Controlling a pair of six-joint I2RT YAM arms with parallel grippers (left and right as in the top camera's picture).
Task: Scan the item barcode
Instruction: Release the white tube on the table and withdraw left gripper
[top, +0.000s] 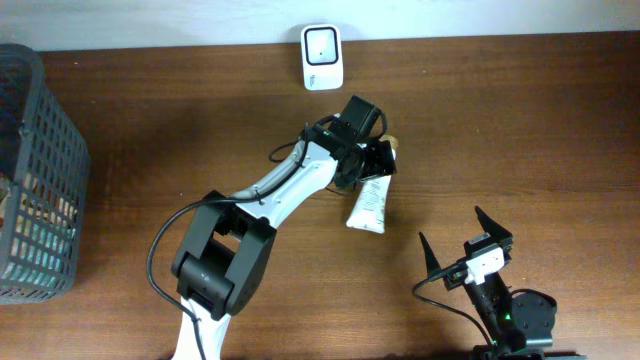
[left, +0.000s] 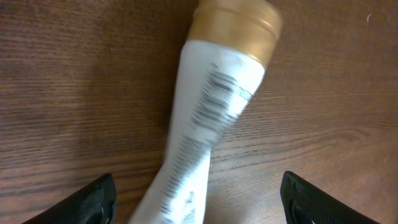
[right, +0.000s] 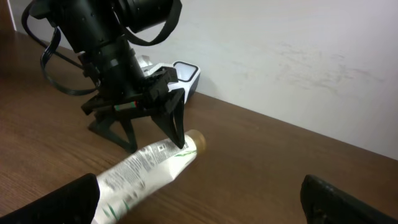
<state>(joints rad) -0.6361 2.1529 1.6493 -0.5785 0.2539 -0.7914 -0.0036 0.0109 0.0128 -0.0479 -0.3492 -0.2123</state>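
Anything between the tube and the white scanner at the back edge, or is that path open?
Just the left tool. Between the tube and the scanner the table is bare wood. Only the left tool is over that line, open and straddling the tube's cap end. The right tool is off to the side.

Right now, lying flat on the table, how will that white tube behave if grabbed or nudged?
The tube flattens toward its tail, so it probably dents under a squeeze. Its round gold cap might let that end swivel when pushed, though the flat tail should stop rolling.
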